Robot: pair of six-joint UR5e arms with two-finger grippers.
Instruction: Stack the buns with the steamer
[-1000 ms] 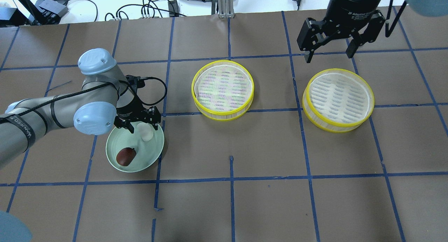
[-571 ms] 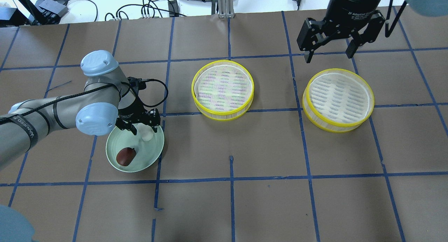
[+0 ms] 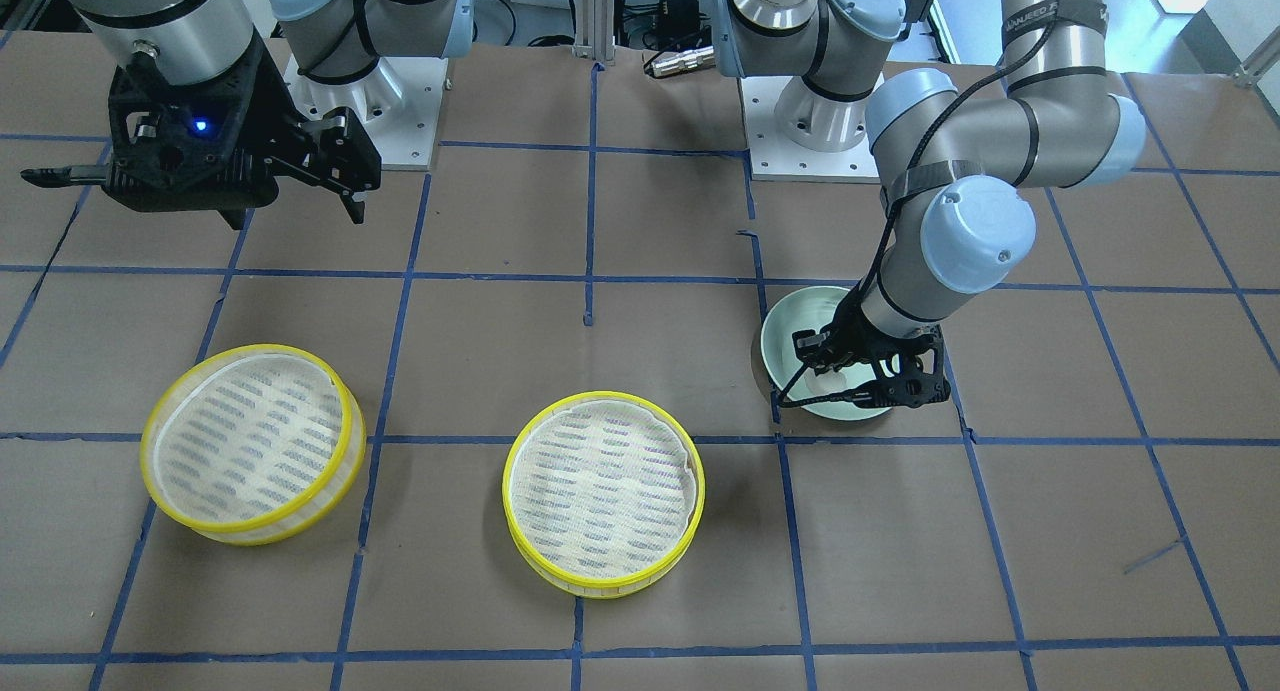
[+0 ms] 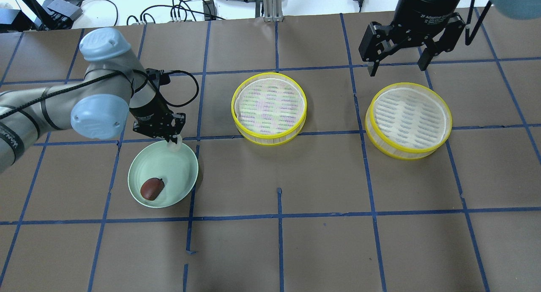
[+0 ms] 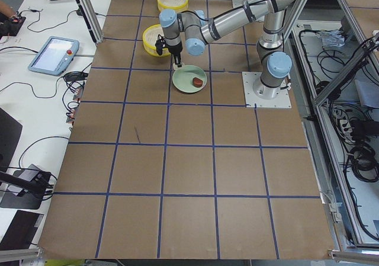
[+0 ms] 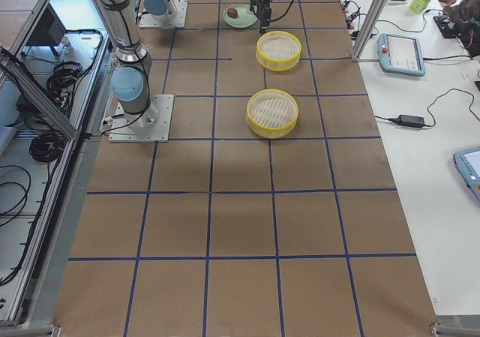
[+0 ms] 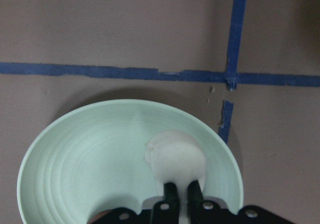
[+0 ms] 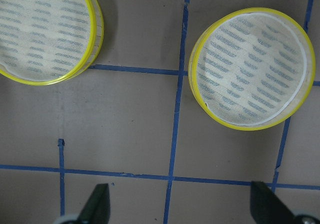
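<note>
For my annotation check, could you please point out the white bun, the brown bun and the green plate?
white bun [image 7: 175, 156], left wrist view, on its rounded top.
brown bun [image 4: 151, 188], overhead view, on its middle.
green plate [image 4: 175, 173], overhead view, on its bare inner floor.

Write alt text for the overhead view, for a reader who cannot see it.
The left gripper holds the white bun over the pale green plate, near its far rim; the brown bun lies on it. Two empty yellow-rimmed steamer trays sit to the right, the open right gripper beyond them.
</note>
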